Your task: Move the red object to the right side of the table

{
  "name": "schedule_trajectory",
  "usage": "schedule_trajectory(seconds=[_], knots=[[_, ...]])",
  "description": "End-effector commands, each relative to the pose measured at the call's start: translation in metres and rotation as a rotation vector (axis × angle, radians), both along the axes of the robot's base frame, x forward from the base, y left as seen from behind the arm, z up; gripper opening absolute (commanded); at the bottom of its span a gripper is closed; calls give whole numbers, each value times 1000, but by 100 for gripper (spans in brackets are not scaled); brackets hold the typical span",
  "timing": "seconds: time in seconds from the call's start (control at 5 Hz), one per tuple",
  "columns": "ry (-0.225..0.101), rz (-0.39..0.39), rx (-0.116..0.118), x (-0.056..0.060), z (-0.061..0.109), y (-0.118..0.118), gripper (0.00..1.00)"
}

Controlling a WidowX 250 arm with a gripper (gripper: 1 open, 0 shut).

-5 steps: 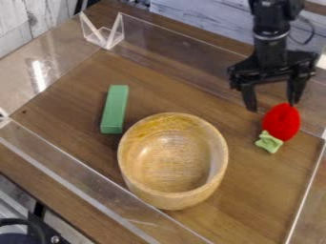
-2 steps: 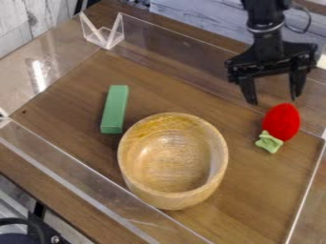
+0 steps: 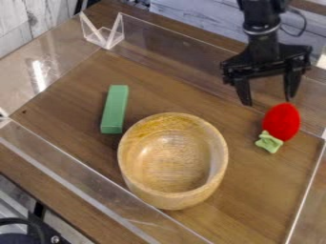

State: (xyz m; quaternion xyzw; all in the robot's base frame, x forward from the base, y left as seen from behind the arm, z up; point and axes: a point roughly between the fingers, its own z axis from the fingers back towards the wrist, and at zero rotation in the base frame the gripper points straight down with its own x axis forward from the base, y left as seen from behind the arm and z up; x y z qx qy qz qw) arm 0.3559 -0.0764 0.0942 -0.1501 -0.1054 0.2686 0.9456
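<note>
Here, red object (image 3: 281, 120) just beside the open pincer (image 3: 270, 99)

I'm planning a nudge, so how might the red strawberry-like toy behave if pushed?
The red toy may roll or pivot, given its rounded body. The green leafy end might catch and turn it, since it juts out to one side. Its smooth-looking surface could be slightly slippery.
</note>
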Motion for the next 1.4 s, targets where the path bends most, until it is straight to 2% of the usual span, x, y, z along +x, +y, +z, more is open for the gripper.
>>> schedule_trajectory(seconds=[0.0,0.2,0.4,0.6,0.8,1.0,1.2], knots=[[-70,-26,-7,0,22,-10,100],[-70,-50,-7,-2,16,-20,0],[-77,-39,-5,2,17,-21,100],[-79,-34,3,5,18,-22,100],[-81,24,8,16,22,-22,100],[-76,76,17,19,21,-23,100],[-65,127,32,19,13,-25,100]])
